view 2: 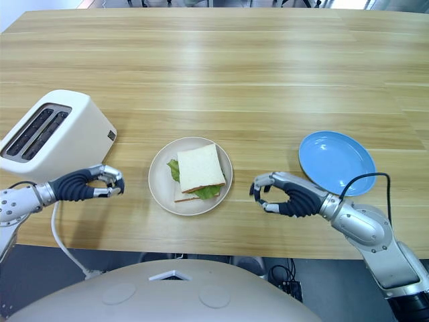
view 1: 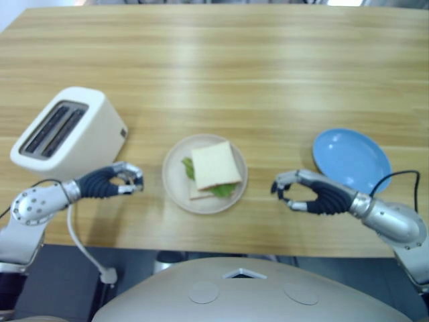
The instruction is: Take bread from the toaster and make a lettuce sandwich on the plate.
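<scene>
Carefully now, because the likeliest trouble is a stray sweep. Your right hand (view 1: 305, 193) sits near the beige plate (view 1: 173, 193), which lies just to its inner side. A pull-back that swings inward could clip the rim and slide the top bread slice (view 1: 214, 164) off the lettuce (view 1: 222, 191). The slice already sits a little askew over the lower one, so I judge the stack easy to shift.

Your left hand (view 1: 119, 180) carries the same risk from the other side. It is also close to the toaster (view 1: 74, 131), just in front and inboard of it, and the toaster's cord (view 1: 77, 236) trails down past the wrist. A hooked cord could drag the toaster along the table (view 1: 268, 80).

Both hands are curled, with fingertips drawn in toward the thumb, and they hold nothing. Neither one rests on the wood; both hover above it.

The sandwich looks assembled on the plate between your hands. The toaster slots look dark and empty. Outboard and behind your right hand lies a blue plate (view 1: 352, 159), and the arm passes near its front edge.
</scene>
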